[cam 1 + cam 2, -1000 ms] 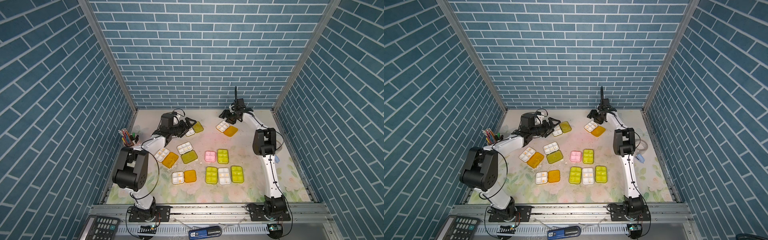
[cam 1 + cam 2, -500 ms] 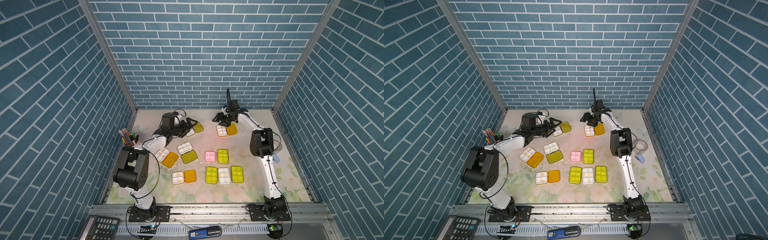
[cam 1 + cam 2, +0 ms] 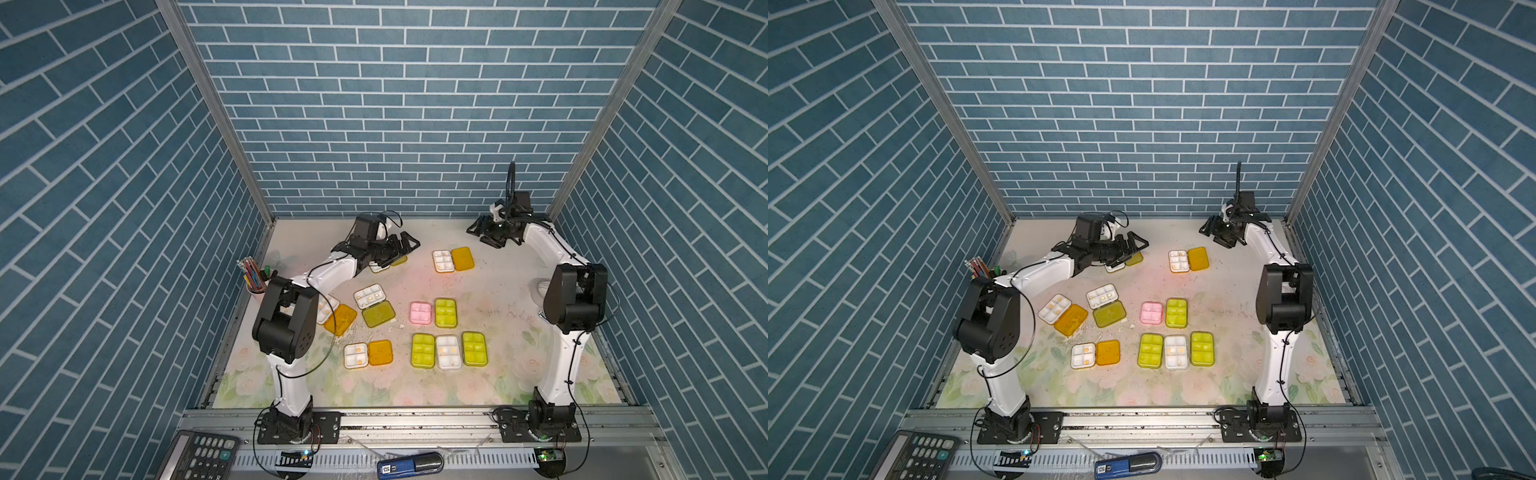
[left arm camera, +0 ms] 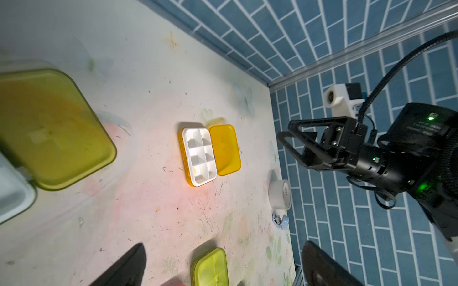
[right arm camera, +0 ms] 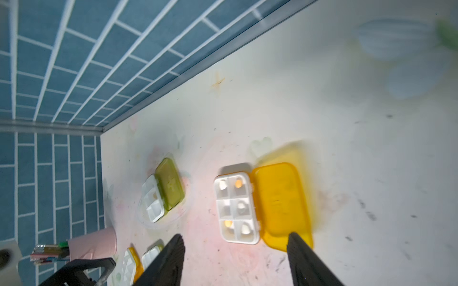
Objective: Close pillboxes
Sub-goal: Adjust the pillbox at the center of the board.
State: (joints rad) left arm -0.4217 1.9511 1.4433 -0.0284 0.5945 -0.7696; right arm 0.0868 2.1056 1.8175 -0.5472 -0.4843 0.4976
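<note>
An open orange-lidded pillbox lies flat at the back of the mat, pills in its white tray. My right gripper hangs open behind and to the right of it, holding nothing. My left gripper is open over an open yellow-green pillbox at the back left, nothing between its fingers. Three more pillboxes lie open: olive-lidded, orange at left, orange in front. Closed ones: pink, yellow-green, and a front row.
A pink pencil cup stands at the left edge. A tape roll and a small clip lie by the right wall. A black calculator and a blue device sit off the mat in front.
My right gripper has drawn back from the orange-lidded pillbox toward the back right corner. That box has turned square and slid slightly, lid still open. The left arm has moved sideways.
</note>
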